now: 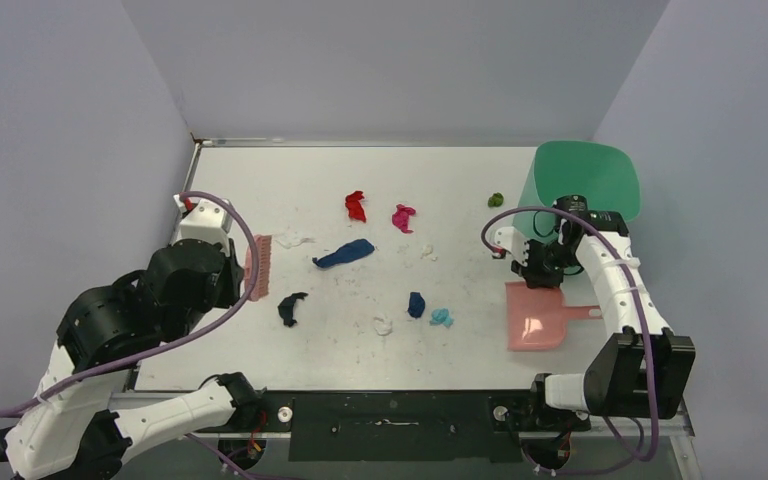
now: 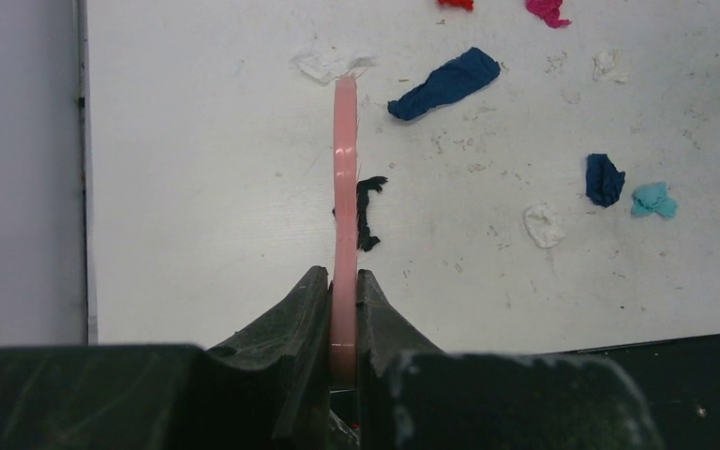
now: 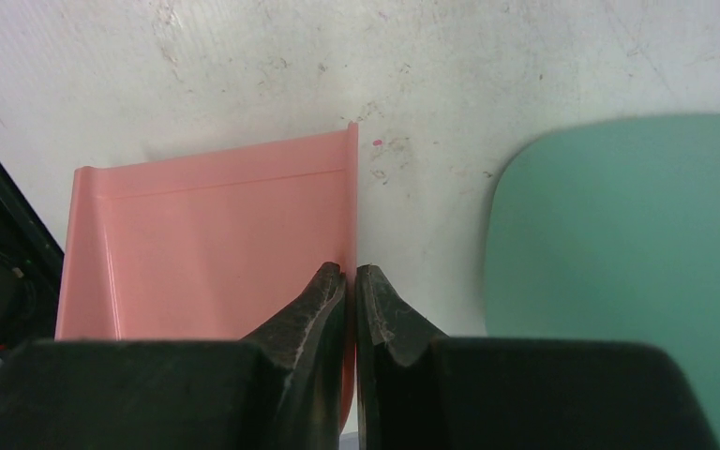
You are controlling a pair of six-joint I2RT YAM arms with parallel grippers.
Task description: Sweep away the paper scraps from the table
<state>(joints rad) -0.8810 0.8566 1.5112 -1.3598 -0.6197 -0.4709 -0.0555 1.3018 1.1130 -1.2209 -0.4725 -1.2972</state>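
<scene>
The paper scraps lie across the middle of the table (image 1: 260,170): red (image 1: 356,205), magenta (image 1: 402,216), green (image 1: 496,200), a long blue one (image 1: 344,254), a dark one (image 1: 291,306), white (image 1: 383,325), dark blue (image 1: 416,304) and cyan (image 1: 441,317). My left gripper (image 1: 245,272) is shut on the pink brush (image 1: 261,264) at the table's left side. In the left wrist view the brush (image 2: 345,169) stands edge-on between the jaws (image 2: 342,281), with the dark scrap (image 2: 367,211) just beside it. My right gripper (image 3: 351,272) is shut on the side wall of the pink dustpan (image 3: 216,234).
The green bin (image 1: 588,178) stands at the back right, close behind my right gripper (image 1: 538,272) and the dustpan (image 1: 535,318). A white scrap (image 2: 333,64) lies at the brush's far tip. Grey walls close in the left, back and right.
</scene>
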